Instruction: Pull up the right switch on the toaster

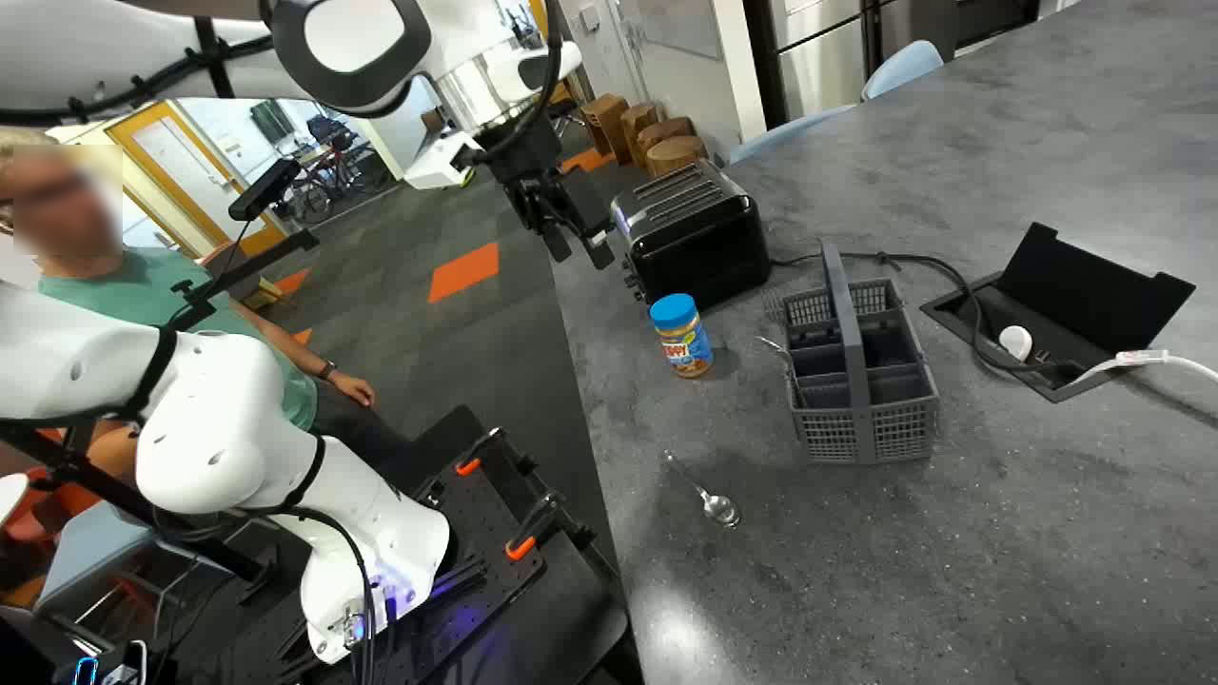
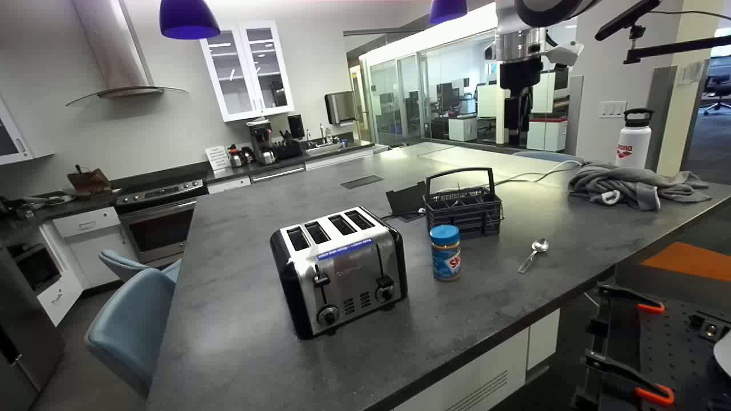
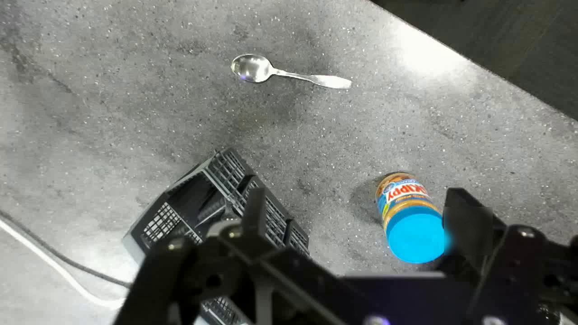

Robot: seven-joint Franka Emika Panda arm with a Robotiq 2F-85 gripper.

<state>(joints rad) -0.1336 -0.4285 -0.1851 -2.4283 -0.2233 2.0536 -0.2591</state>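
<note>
The toaster (image 1: 704, 262) stands on the grey counter. In an exterior view its silver front, black sides and several top slots show (image 2: 348, 268). The right switch (image 2: 384, 281) sits low in its slot, just above a dial. The left switch (image 2: 321, 278) sits higher above its own dial. My gripper (image 1: 579, 249) hangs in the air, fingers pointing down; it also shows in an exterior view (image 2: 518, 128), well above the counter. In the wrist view the gripper (image 3: 356, 203) has its fingers wide apart with nothing held. The toaster is not recognisable in the wrist view.
A blue-lidded peanut butter jar (image 1: 683, 338) stands beside the toaster. A dark caddy with a tall handle (image 1: 861, 433) and a spoon (image 1: 720, 509) are farther along. A black cable (image 1: 937, 262) runs to an open counter outlet box (image 1: 1085, 295). A grey towel (image 2: 634, 185) lies near the edge.
</note>
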